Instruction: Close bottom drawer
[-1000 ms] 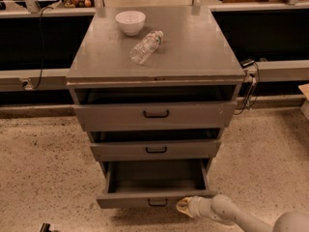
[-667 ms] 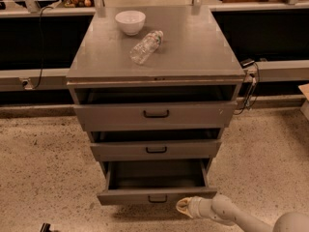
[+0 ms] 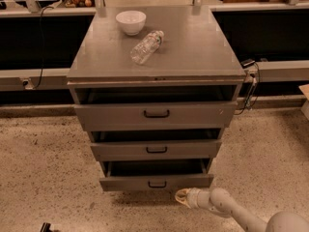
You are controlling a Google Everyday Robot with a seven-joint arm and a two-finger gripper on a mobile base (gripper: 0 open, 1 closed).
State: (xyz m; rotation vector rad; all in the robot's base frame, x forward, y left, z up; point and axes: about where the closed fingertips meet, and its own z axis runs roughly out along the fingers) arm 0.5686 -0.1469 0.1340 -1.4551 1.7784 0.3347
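Observation:
The bottom drawer (image 3: 157, 181) is the lowest of three grey drawers in the metal cabinet. It has a low flat front and a small black centre handle, and it stands a little way out, with a dark gap showing above its front. My gripper (image 3: 181, 196) is at the end of the white arm coming from the lower right. It sits just below and in front of the drawer front, right of the handle, close to it.
The middle drawer (image 3: 155, 149) and the top drawer (image 3: 155, 114) also stand slightly out. A white bowl (image 3: 131, 21) and a lying plastic bottle (image 3: 146, 46) are on the cabinet top (image 3: 193, 52). Speckled floor surrounds the cabinet; a bench runs behind it.
The bottom drawer has slid inward and sticks out much less than before. My gripper has followed it toward the cabinet.

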